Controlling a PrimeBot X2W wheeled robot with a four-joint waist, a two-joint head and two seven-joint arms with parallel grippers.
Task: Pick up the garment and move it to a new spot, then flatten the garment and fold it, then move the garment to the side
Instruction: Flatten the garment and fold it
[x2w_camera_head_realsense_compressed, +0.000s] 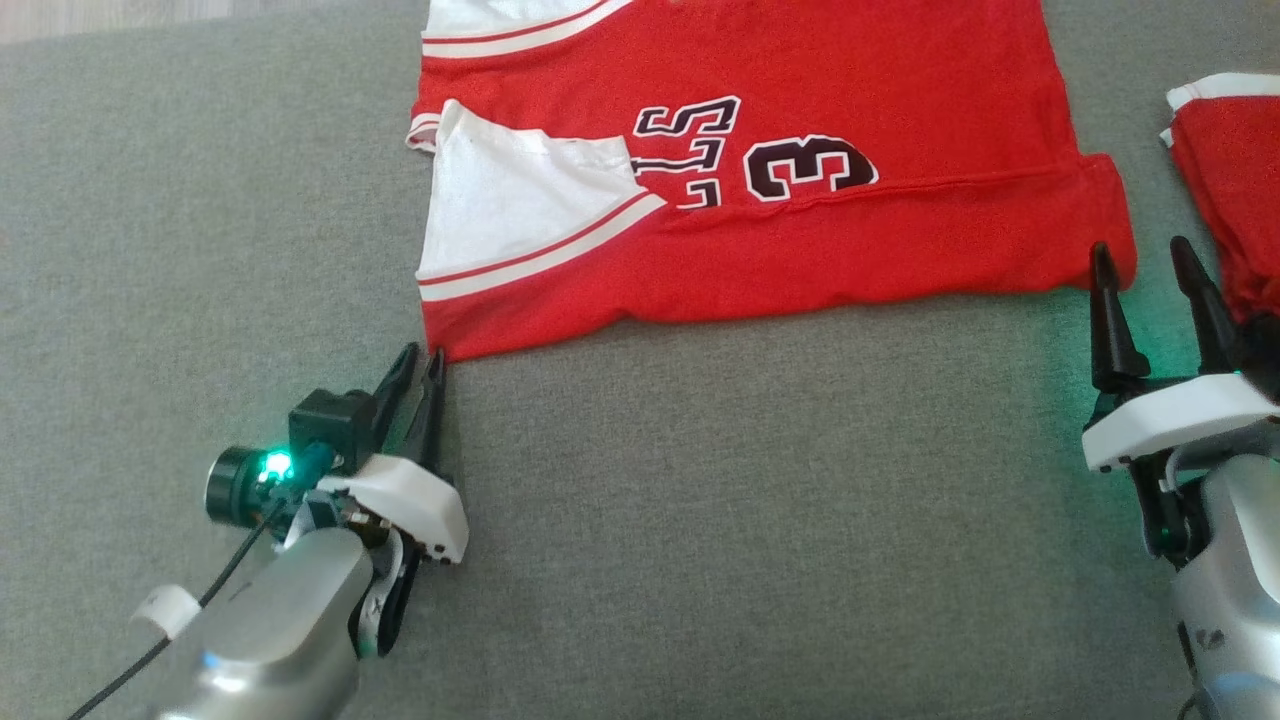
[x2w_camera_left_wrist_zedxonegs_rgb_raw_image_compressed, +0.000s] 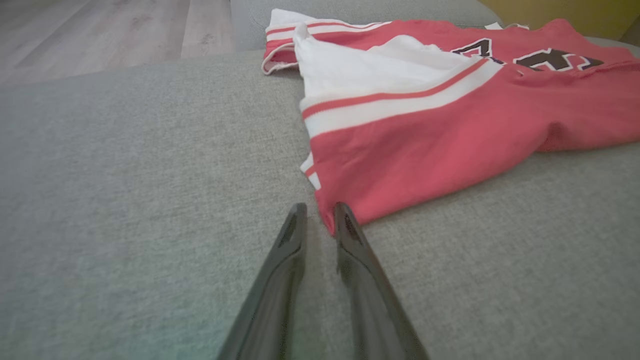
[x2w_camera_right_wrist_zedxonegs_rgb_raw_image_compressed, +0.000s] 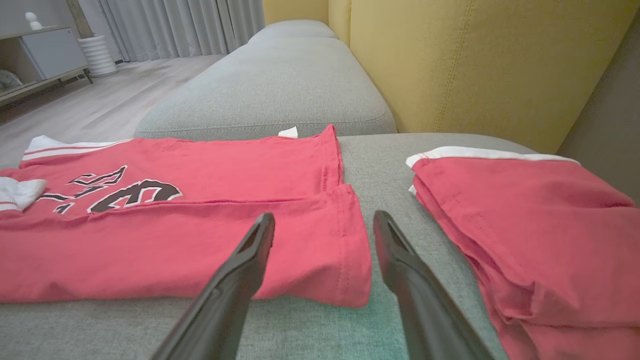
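2 red garments lie on the grey sofa cushion (x2w_camera_head_realsense_compressed: 700, 500): the jersey (x2w_camera_head_realsense_compressed: 850, 240), top edge cut off, lettering partly hidden under its folded white panel (x2w_camera_head_realsense_compressed: 510, 200), and another garment (x2w_camera_head_realsense_compressed: 1235, 170), cropped at right. The left gripper (x2w_camera_head_realsense_compressed: 423, 352) is narrow and empty at the jersey's near-left corner; the right gripper (x2w_camera_head_realsense_compressed: 1140, 248) is wide and empty.

garment (x2w_camera_head_realsense_compressed: 800, 250): red jersey, white striped trim, black white-edged lettering | state: spread flat, near edge folded over itself, white inner side exposed at left end | location: grey cushion (x2w_camera_head_realsense_compressed: 700, 500)
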